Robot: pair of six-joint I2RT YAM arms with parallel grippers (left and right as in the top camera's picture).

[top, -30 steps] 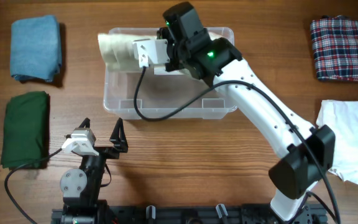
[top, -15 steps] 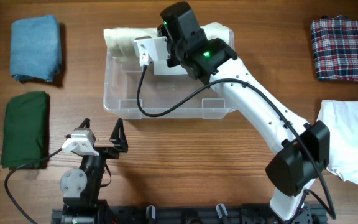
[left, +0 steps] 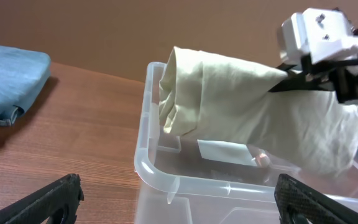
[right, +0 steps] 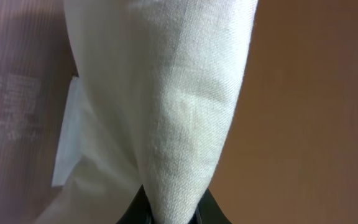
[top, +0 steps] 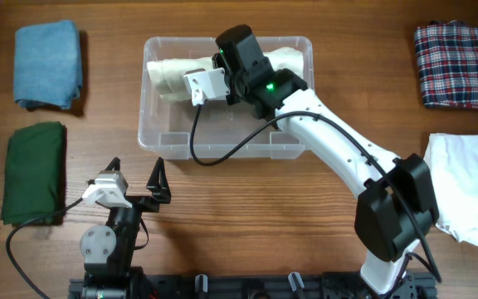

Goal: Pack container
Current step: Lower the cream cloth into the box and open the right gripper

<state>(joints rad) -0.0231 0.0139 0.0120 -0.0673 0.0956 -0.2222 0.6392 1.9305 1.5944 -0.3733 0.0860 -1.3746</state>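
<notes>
While clamped tight in right claw (right: 169, 210), poised over far half of container (top: 163, 139).
Cream cloth (top: 169, 73) lengthwise left-right; left claw (top: 135, 171) gaping, empty.

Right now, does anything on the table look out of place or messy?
Nothing spilled or damaged. Only the white cloth at the right edge of the table looks untidy: rumpled and spread out, while the blue cloth, green cloth and plaid cloth lie folded. The cream cloth hangs pinched in the right gripper over the far side of the container.
</notes>
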